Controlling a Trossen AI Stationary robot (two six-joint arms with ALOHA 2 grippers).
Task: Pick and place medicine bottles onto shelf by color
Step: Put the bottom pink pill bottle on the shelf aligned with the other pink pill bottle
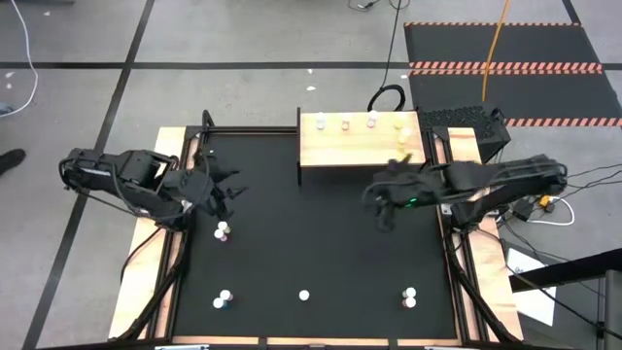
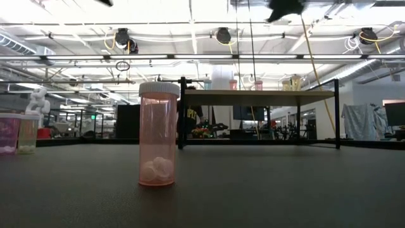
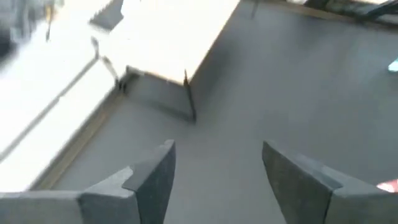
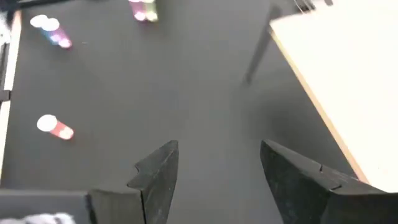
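**Bottles split between the shelf and the black table, both grippers empty**

The shelf (image 1: 358, 146) is a light-wood rectangular board on thin black legs, standing at the far edge of the black table (image 1: 321, 243). Four small white-capped medicine bottles (image 1: 345, 123) stand in a row along the shelf's far side; seen from the low camera, they look pale pink and yellowish, though the tints are hard to tell apart.

The other bottles stand on the table, all nearer the camera than the shelf. A pair of bottles (image 1: 223, 231) stands touching, off the shelf's left end and well forward of it. A second pair (image 1: 224, 299), a single pink bottle (image 1: 304, 296) and a third pair (image 1: 409, 297) stand well apart along the table's near edge. In the low view the single bottle (image 2: 157, 134) is a clear, pink-tinted cylinder with a ribbed white cap and white tablets at its bottom.

The left gripper (image 1: 222, 192) hangs just above the pair off the shelf's left end, fingers (image 3: 152, 180) parted with nothing between them. The right gripper (image 1: 381, 206) hovers just in front of the shelf's right end, its fingers (image 4: 158, 177) also apart and empty.
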